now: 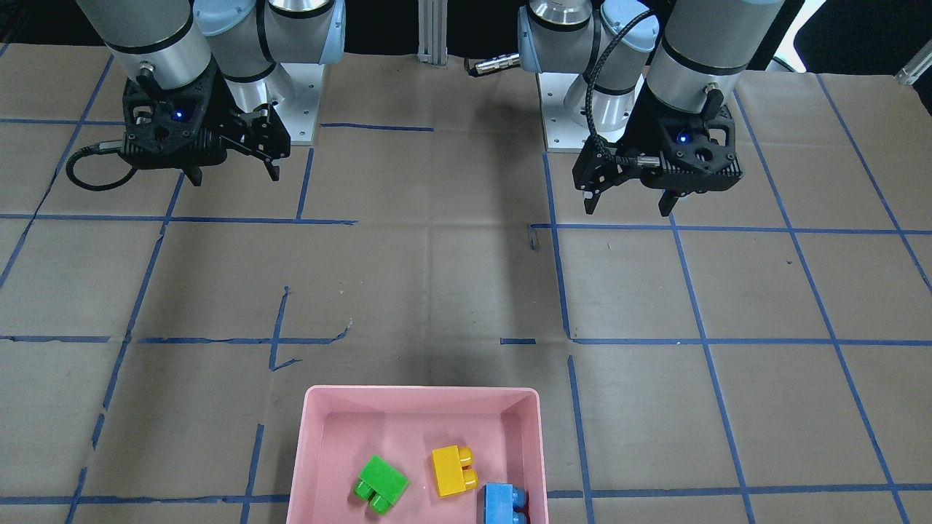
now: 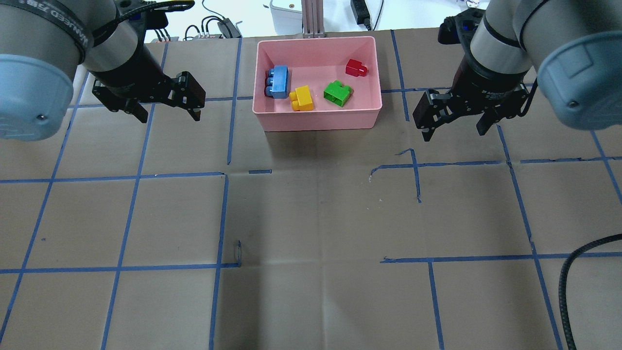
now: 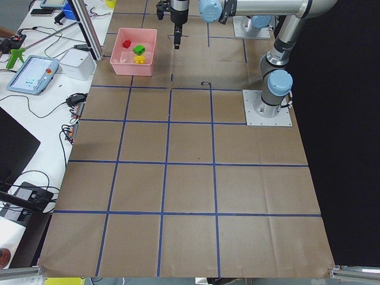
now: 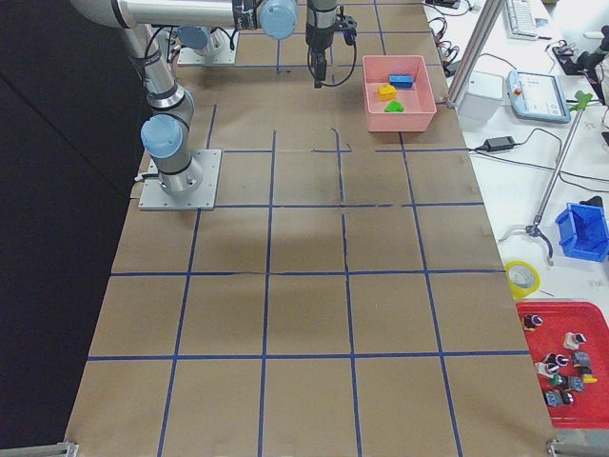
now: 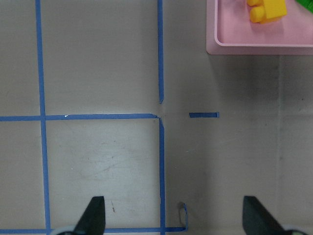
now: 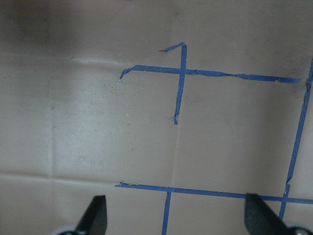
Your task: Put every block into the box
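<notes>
The pink box (image 2: 316, 122) stands at the table's far middle. In it lie the blue block (image 2: 278, 81), the yellow block (image 2: 302, 98), the green block (image 2: 338, 92) and the red block (image 2: 355, 67). The front-facing view shows the box (image 1: 422, 393) with the green (image 1: 381, 484), yellow (image 1: 453, 471) and blue (image 1: 502, 504) blocks; the red one is cut off there. My left gripper (image 2: 170, 114) hangs open and empty left of the box. My right gripper (image 2: 455, 132) hangs open and empty right of it. The left wrist view shows the box's corner (image 5: 259, 46) and the yellow block (image 5: 266, 10).
Brown paper with a blue tape grid covers the table (image 2: 311, 218). A black cable (image 2: 578, 272) loops in at the near right edge. Beyond the table's far edge lie cables and devices (image 2: 218, 24). The arm bases (image 1: 298, 94) stand at the robot's side.
</notes>
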